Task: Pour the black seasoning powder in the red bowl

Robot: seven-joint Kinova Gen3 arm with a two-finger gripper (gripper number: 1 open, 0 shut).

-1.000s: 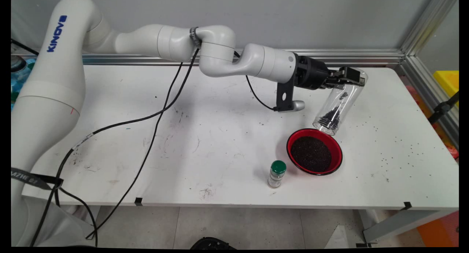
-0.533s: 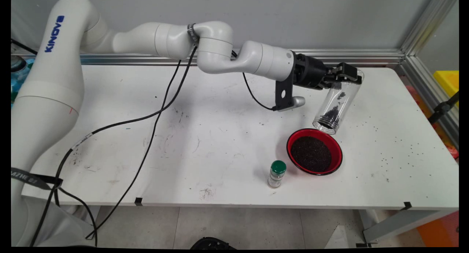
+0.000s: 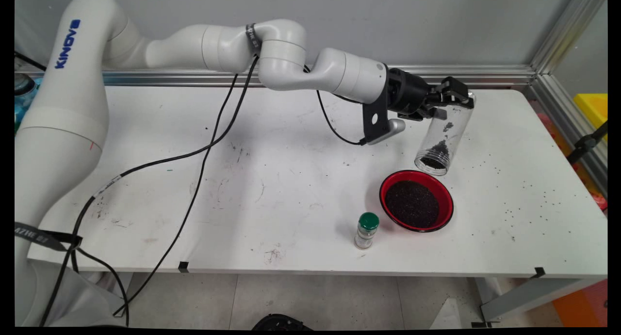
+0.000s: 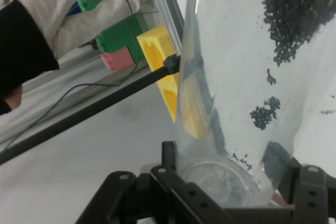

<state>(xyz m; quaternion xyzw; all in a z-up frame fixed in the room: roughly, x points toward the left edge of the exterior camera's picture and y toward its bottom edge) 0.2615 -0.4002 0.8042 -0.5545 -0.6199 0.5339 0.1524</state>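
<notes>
**A:** What has the gripper got?

**B:** A clear jar; the fingers are clamped on its closed base end, which sits uppermost, so the jar hangs mouth-down and tilted, its open threaded mouth toward the near side of the table.

**A:** And where does the jar sit over the table?

**B:** Above the far right part; its mouth hangs just beyond the far rim of a red bowl and apart from it, not touching.

**A:** Anything in the jar?

**B:** Dark grains; a clump lies low near the mouth, a few cling higher up the wall; in the hand view the grains gather at the far end of the jar, with small clusters stuck along its side; the round base shows between the black fingers at the bottom edge.

**A:** The bowl?

**B:** It stands on the table and is filled with the same dark grains, level across; a small bottle with a green cap stands upright just to the bowl's left, nearer the front edge, apart from it.

**A:** The rest of the table?

**B:** Loose dark specks are scattered to the right of the bowl; black cables hang from the arm and trail across the left half to the front edge.
</notes>
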